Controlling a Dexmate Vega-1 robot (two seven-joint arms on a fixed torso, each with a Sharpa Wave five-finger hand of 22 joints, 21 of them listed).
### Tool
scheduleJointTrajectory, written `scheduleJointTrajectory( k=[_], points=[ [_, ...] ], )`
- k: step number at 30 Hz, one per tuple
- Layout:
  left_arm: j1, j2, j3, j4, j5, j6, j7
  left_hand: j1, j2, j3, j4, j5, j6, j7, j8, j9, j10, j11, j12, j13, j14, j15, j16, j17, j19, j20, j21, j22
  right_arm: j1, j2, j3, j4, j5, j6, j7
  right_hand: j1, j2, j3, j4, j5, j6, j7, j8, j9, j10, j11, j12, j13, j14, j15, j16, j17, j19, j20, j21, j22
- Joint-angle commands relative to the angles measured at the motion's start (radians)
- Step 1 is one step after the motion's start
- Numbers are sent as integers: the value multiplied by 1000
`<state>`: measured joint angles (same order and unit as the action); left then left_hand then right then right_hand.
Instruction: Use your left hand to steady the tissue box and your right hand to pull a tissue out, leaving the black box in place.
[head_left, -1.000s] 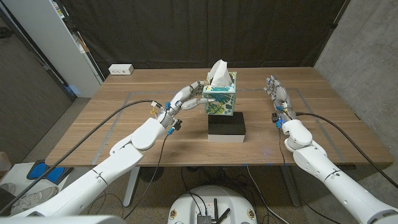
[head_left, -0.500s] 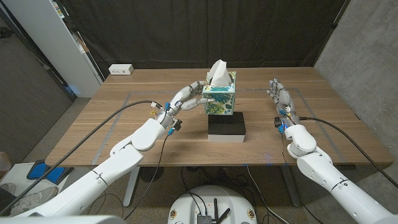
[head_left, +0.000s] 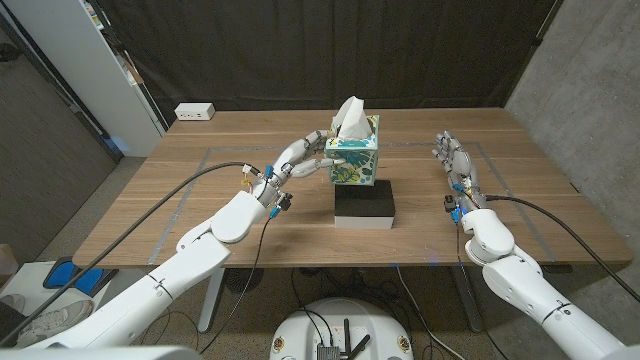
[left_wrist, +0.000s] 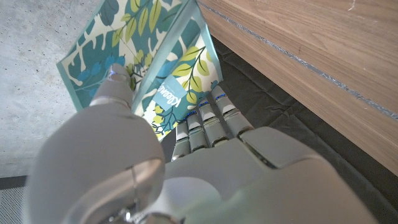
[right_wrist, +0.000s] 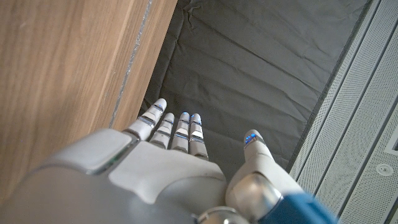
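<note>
A teal leaf-patterned tissue box (head_left: 354, 162) is held in the air above the middle of the table, with a white tissue (head_left: 350, 114) sticking up from its top. Directly in front of it, toward me, sits the low black box (head_left: 363, 205). My left hand (head_left: 301, 155) grips the tissue box from its left side. In the left wrist view the thumb and fingers (left_wrist: 210, 116) press on adjoining faces of the tissue box (left_wrist: 155, 62). My right hand (head_left: 454, 162) hovers open well to the right of both boxes, fingers straight and pointing away, holding nothing. The right wrist view has my right hand (right_wrist: 163, 169) above the table (right_wrist: 62, 74).
A white power strip (head_left: 194, 112) lies at the table's back left corner. Faint tape lines (head_left: 190, 190) mark a rectangle on the wood. A white cabinet (head_left: 85, 60) stands off to the left and a dark curtain hangs behind the table.
My right hand has drawn back toward me and slightly to the right, still open. The left hand, tissue box and black box have not moved.
</note>
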<state>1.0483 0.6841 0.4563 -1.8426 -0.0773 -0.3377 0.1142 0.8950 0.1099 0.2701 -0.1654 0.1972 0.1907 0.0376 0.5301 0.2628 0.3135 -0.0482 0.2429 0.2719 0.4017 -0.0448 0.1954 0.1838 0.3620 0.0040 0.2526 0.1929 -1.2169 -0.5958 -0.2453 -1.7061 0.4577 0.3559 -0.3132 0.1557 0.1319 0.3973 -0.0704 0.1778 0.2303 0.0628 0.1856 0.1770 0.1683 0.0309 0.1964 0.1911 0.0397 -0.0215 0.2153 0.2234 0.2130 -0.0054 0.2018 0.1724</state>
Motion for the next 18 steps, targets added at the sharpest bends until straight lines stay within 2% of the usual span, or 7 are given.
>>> scheduleJointTrajectory(
  k=[1,18],
  points=[
    [5,0,-1,-2,-1,-3,0,-9,3,10,3,7,-4,1,8,3,-2,1,-4,4,-4,-46,0,3,-1,-1,-2,2,-69,-2,24,-58,-22,7,-30,-6,15,3,0,-2,4,10,4,3,3,4,0,3,-4,5,5,3,4,0,-3,3],
    [16,1,-5,-11,3,-4,7,-14,1,15,3,6,-9,2,9,4,-5,2,-8,7,-9,-46,-2,3,-1,-2,-3,2,-149,3,53,-122,-60,9,-67,-6,15,4,-2,-1,3,10,4,3,4,6,1,3,-4,6,6,3,4,1,-3,3]
  ],
)
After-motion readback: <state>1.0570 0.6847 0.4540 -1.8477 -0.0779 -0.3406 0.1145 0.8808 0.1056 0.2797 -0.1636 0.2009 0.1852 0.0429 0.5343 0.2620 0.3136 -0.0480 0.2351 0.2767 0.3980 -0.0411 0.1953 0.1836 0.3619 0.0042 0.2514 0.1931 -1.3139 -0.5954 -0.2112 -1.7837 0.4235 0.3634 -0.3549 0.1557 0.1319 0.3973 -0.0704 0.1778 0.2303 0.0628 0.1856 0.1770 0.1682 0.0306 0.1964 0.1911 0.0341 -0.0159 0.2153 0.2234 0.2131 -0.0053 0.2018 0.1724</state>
